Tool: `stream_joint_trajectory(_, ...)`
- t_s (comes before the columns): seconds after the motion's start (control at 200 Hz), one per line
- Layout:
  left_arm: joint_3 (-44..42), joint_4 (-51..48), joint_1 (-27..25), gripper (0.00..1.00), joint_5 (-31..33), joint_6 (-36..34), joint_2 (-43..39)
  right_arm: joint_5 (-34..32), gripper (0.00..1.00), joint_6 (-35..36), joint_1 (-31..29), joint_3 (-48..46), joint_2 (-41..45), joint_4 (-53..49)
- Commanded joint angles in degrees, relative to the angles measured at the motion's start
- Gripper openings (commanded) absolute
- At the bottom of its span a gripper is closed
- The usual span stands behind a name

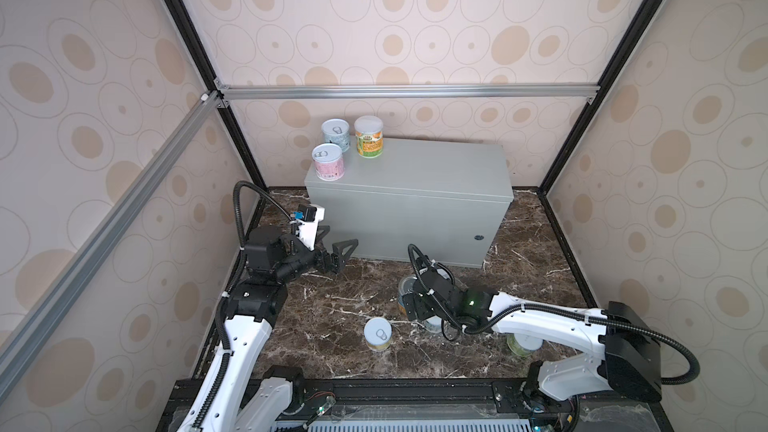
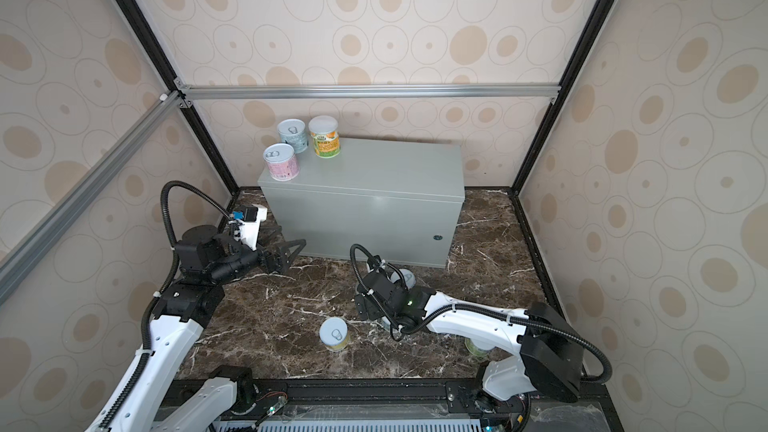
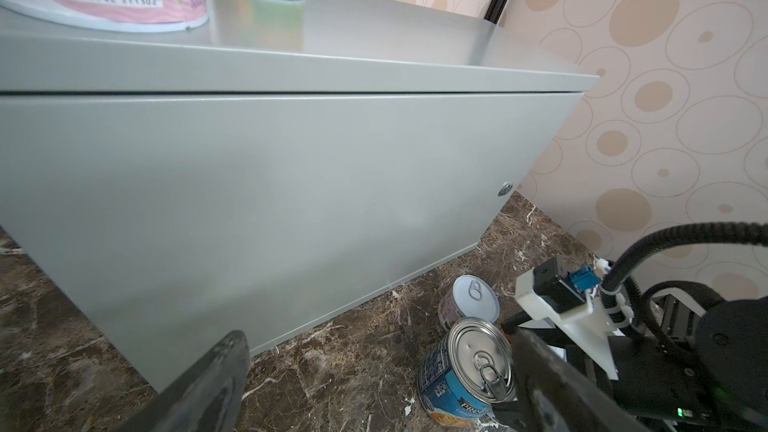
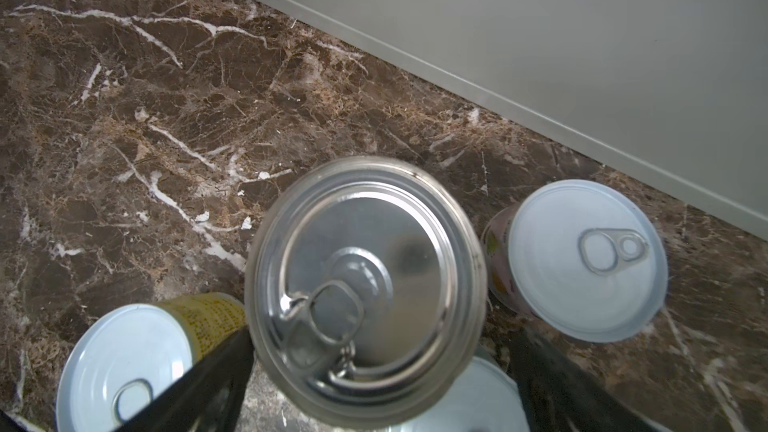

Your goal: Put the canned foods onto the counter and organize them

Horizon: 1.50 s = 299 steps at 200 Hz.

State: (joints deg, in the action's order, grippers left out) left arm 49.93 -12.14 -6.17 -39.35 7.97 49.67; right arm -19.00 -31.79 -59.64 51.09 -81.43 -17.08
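Straddling the blue can [image 4: 365, 284] on the marble [image 1: 332, 305] by the grey table [image 1: 415, 168] with right claw [image 4: 378, 342] spread wide, parking left claw [image 1: 340, 236] agape and empty, risking toppling the neighbouring yellow can [image 4: 116, 351] on closing.

Pink can [image 1: 328, 162] atop grey counter [image 1: 436, 168]
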Motion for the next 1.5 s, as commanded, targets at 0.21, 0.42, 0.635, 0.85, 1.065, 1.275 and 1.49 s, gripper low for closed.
stream_joint_trajectory(0.21, 2.29, 2.03, -0.33, 0.98, -0.81, -0.32, -0.36, 0.4, 0.99, -0.73, 0.47, 2.0, -6.46, 3.67)
stream_joint_trajectory(0.42, 1.86, 2.81, -0.35, 0.98, -1.05, 0.03, -0.02, -1.29, 0.94, 1.2, 0.45, 2.22, -6.51, 5.04)
stream_joint_trajectory(0.635, 1.88, 3.48, -0.37, 0.98, -1.25, 0.38, 0.22, -1.72, 0.78, 3.18, 0.37, 1.99, -4.65, 6.08)
stream_joint_trajectory(0.85, 1.63, 3.71, -0.35, 0.98, -1.27, 0.32, 0.23, -0.57, 0.68, 8.72, -0.04, 1.45, -2.15, 8.37)
stream_joint_trajectory(1.065, 1.42, 3.74, -0.37, 0.98, -1.17, 0.17, -0.08, 0.44, 0.63, 13.94, -0.04, 1.77, 1.85, 9.26)
stream_joint_trajectory(1.275, 1.29, 4.1, -0.33, 0.98, -1.17, 0.29, -0.1, 2.94, 0.59, 18.37, 0.0, 5.56, 5.14, 8.16)
stream_joint_trajectory(1.49, 0.97, 3.94, -0.35, 0.98, -0.47, 0.03, -0.81, 4.89, 0.57, 21.28, -0.02, 10.91, 8.0, 7.35)
